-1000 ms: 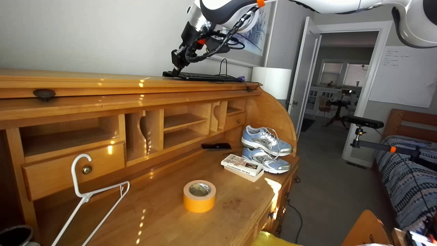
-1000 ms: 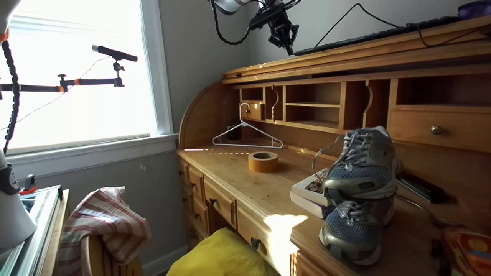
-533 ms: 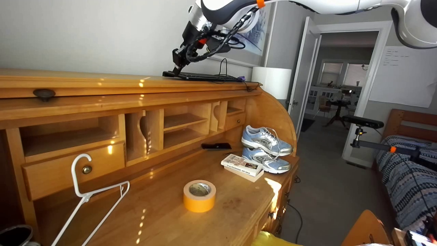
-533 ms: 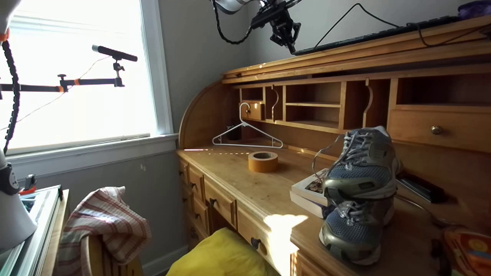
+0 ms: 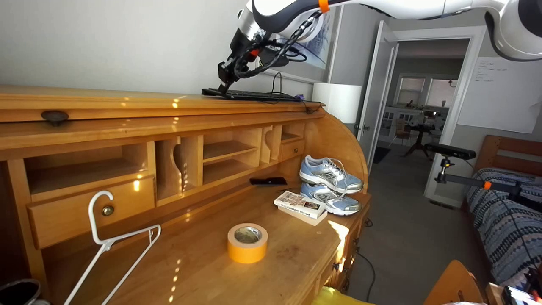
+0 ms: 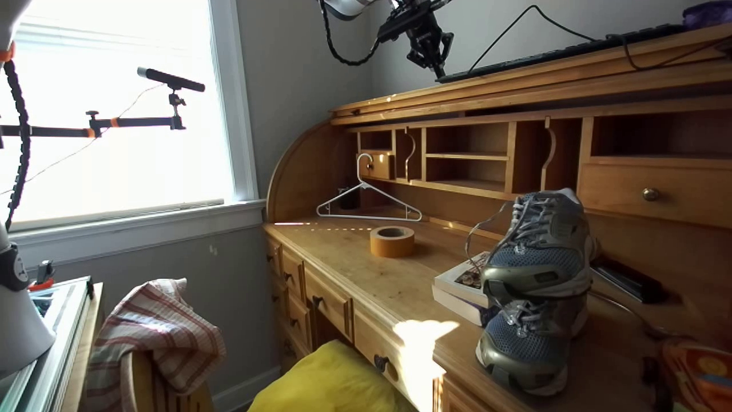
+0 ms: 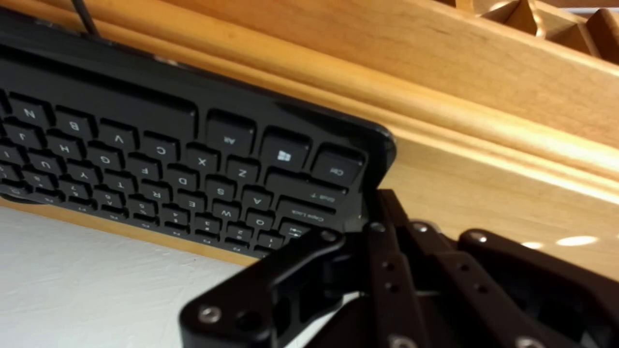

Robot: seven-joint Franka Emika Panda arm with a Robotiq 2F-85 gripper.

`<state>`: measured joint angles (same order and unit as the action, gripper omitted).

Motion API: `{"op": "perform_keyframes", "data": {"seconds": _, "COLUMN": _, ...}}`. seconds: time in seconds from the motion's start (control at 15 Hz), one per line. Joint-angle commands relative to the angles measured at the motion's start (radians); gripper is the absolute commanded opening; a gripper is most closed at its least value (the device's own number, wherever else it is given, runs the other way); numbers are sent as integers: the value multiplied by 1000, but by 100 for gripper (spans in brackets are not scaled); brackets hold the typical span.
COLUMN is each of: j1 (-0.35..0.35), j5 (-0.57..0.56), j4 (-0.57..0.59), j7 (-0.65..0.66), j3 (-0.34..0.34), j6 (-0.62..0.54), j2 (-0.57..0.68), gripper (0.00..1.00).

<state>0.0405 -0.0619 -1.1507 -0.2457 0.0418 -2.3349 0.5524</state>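
My gripper [image 5: 222, 90] is at the end of a black keyboard [image 5: 258, 95] on the desk's top ledge [image 5: 127, 98]. The gripper [image 6: 439, 75] and keyboard [image 6: 560, 52] also show in an exterior view. In the wrist view, the gripper's fingertips [image 7: 386, 193] are together beside the keyboard's [image 7: 184, 145] short edge near the Ctrl and Shift keys. They overlap that edge; I cannot tell whether they touch it. Nothing shows held between the fingers. The keyboard lies flat, its letters upside down in the wrist view.
A black cable [image 6: 533, 7] loops above the keyboard. A purple item [image 6: 706, 14] lies at its far end. Below, the desk holds a white hanger [image 5: 106, 245], an orange tape roll [image 5: 247, 254], books [image 5: 300, 205] and stacked shoes [image 5: 332, 173]. A white lampshade [image 5: 336, 101] stands beyond.
My gripper has shifted slightly right in both exterior views, along the keyboard's end. The keyboard and the things on the desk show no clear movement.
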Motion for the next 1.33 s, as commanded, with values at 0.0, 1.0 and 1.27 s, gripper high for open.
{"op": "perform_keyframes", "data": {"seconds": 0.0, "j1": 7, "j5": 11, "j4": 31, "j7": -4, "j3": 3, "j6": 19, "j2": 20, "gripper": 0}}
{"op": "perform_keyframes", "data": {"seconds": 1.0, "j1": 9, "j5": 8, "j4": 50, "j7": -1, "j3": 13, "j6": 31, "j2": 40, "gripper": 0}}
{"op": "perform_keyframes", "data": {"seconds": 1.27, "j1": 10, "j5": 9, "j4": 57, "j7": 0, "j3": 13, "j6": 29, "j2": 44, "gripper": 0}}
